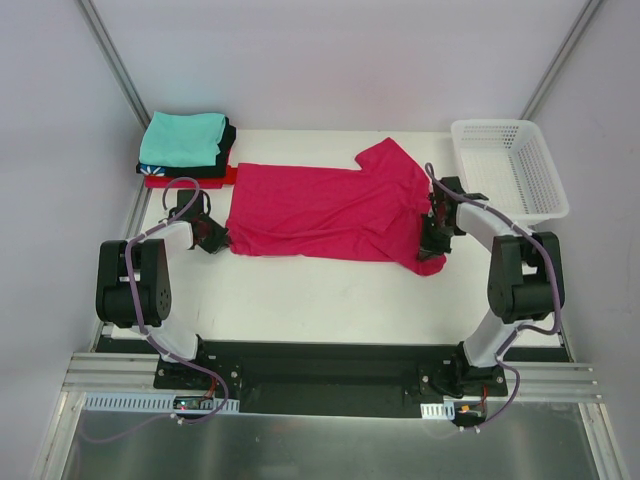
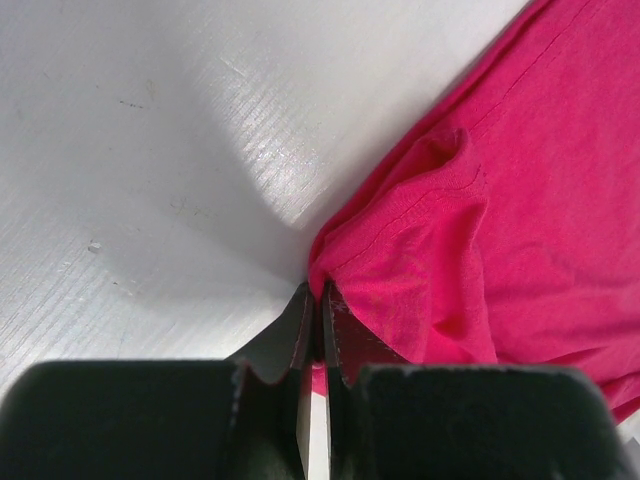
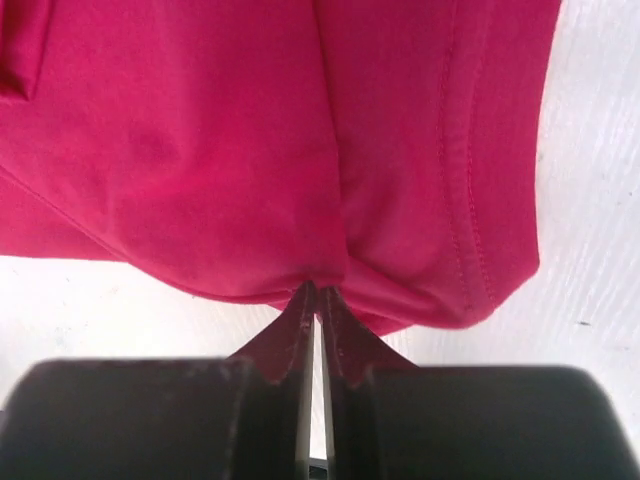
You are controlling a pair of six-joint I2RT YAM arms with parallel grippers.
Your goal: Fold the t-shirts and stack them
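White tabletop (image 1: 300, 300): the crimson-pink t-shirt (image 1: 320, 210) lies spread across its middle, left gripper (image 1: 213, 238) pinching its near-left hem corner, right gripper (image 1: 432, 243) pinching its near-right edge; both should, I judge, lift level and together, cloth taut, for a straight fold

A robotics lab cell: plain white walls (image 1: 330, 60), a white table (image 1: 330, 295), aluminium rail (image 1: 100, 376) along its near edge.

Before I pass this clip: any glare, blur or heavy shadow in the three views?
Top external: even, soft light, crimson-pink t-shirt sharp. Left wrist: bright glare patch on the table with soft shadow around it; left gripper body blurred up close. Right wrist: hem stitching crisp, right gripper body blurred, table washed out at right.
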